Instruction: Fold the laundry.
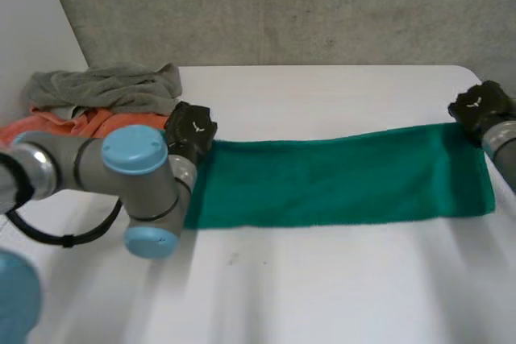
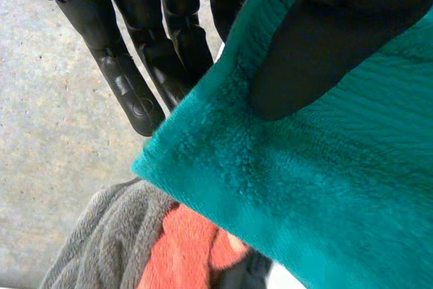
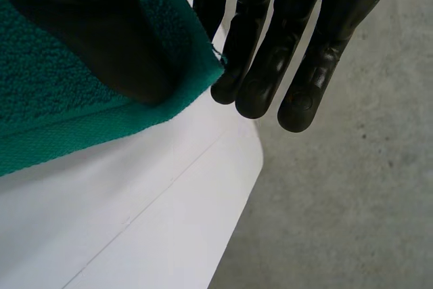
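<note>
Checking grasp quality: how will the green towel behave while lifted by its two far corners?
Likely floppy: the green towel is held up by its far corners, so its middle should sag between the left hand and right hand. Its plush pile probably grips well, so pinched corners seem unlikely to slip.

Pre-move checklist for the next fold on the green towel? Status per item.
1. Left hand pinches a far corner of the green towel: ok.
2. Right hand pinches the other far corner: ok.
3. Towel spread flat on the table, no bunching: not yet, its far edge is held up.
4. Bare table in front of the near edge: ok.
5. Laundry pile apart from the towel: cannot tell, it is close by the left hand.
</note>
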{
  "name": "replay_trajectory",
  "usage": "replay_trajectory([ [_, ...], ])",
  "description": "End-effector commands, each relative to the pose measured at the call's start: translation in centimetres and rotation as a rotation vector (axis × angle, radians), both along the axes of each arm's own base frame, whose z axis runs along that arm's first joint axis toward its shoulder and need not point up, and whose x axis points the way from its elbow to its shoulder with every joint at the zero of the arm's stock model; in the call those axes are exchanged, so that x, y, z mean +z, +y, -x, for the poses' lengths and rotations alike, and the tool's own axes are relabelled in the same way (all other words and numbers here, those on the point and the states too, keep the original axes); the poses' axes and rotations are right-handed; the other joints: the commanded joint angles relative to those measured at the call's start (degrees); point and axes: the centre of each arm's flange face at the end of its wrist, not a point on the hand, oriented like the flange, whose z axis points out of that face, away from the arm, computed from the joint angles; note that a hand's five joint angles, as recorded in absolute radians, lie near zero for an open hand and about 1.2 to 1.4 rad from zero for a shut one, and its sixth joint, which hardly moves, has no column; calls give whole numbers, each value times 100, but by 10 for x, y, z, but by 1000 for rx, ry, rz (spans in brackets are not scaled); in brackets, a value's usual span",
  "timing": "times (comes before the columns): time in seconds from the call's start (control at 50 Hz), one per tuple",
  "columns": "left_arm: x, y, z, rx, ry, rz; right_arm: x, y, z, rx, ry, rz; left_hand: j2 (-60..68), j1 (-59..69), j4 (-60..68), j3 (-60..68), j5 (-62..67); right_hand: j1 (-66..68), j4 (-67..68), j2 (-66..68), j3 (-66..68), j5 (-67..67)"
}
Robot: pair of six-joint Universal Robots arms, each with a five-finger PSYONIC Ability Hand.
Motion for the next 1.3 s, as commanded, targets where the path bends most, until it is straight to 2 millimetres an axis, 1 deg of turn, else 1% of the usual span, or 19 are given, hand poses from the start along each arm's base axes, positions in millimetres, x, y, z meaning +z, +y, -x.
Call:
replay_trajectory([
  [0.02,-9,-23,10,3,-6,78,-23,-26,-17,-5,10,120,-1518,-1111,-1537,-1492,-1411,-2799,-3950,-3860,-3914,-3841],
  [0.06,-7,-22,11,5,4,98,-26,-27,-17,-35,18,128,-4041,-3634,-4060,-4015,-3935,-4645,-5796,-5706,-5760,-5687],
  [0.08,-5,-22,12,10,13,116,-27,-26,-18,-63,13,122,-5566,-5159,-5585,-5540,-5460,-4677,-5828,-5738,-5792,-5719],
  [0.1,-3,-21,13,9,19,125,-25,-26,-18,-70,9,124,-5872,-5465,-5891,-5846,-5766,-4677,-5828,-5738,-5792,-5719],
  [0.22,27,-7,11,26,58,169,0,1,-17,-56,-96,72,-5872,-5465,-5891,-5846,-5766,-4677,-5828,-5738,-5792,-5719],
  [0.28,31,7,8,16,54,155,13,16,-14,-33,-163,19,-5872,-5465,-5891,-5846,-5766,-4677,-5828,-5738,-5792,-5719],
  [0.3,32,10,7,12,53,150,24,28,-13,-10,-206,-19,-5872,-5465,-5891,-5846,-5766,-4677,-5828,-5738,-5792,-5719],
  [0.36,39,26,5,-7,53,142,32,45,-10,15,-259,-98,-5872,-5465,-5891,-5846,-5766,-4677,-5828,-5738,-5792,-5719],
  [0.46,43,41,-4,-9,76,109,15,65,21,-30,-319,-312,-5872,-5465,-5891,-5846,-5766,-4677,-5828,-5738,-5792,-5719],
  [0.54,39,49,-9,-11,118,65,5,70,31,-48,-340,-377,-5872,-5465,-5891,-5846,-5766,-4066,-5217,-5127,-5181,-5108],
  [0.68,32,55,-12,-10,165,15,-27,66,38,-56,-329,-430,-5872,-5465,-5891,-5846,-5766,-2939,-4089,-3999,-4053,-3981],
  [0.8,31,54,-14,-5,164,9,-41,57,41,-56,-322,-405,-5872,-5465,-5891,-5846,-5766,-1308,-2458,-2369,-2423,-2350],
  [0.86,31,55,-14,-5,165,10,-48,54,43,-61,-320,-406,-5872,-5465,-5891,-5846,-5766,856,-294,-204,-258,-186],
  [0.88,31,54,-14,-3,166,12,-48,52,44,-67,-318,-401,-5872,-5465,-5891,-5846,-5766,2297,1147,1237,1183,1255],
  [0.98,35,54,-15,-2,169,17,-41,41,70,-135,-325,-333,-5872,-5465,-5891,-5846,-5766,2323,1172,1262,1208,1281],
  [1.0,36,55,-15,-2,171,20,-36,39,81,-170,-319,-305,-5872,-5465,-5891,-5846,-5766,2323,1172,1262,1208,1281],
  [1.06,41,57,-17,-2,176,28,-25,34,95,-212,-306,-259,-5872,-5465,-5891,-5846,-5766,2323,1172,1262,1208,1281],
  [1.18,49,60,-24,7,185,34,-9,22,131,-283,-215,-186,-5872,-5465,-5891,-5846,-5766,2323,1172,1262,1208,1281],
  [1.3,54,65,-28,7,189,38,-4,21,126,-231,-110,-158,-5872,-5465,-5891,-5846,-5766,2323,1172,1262,1208,1281],
])
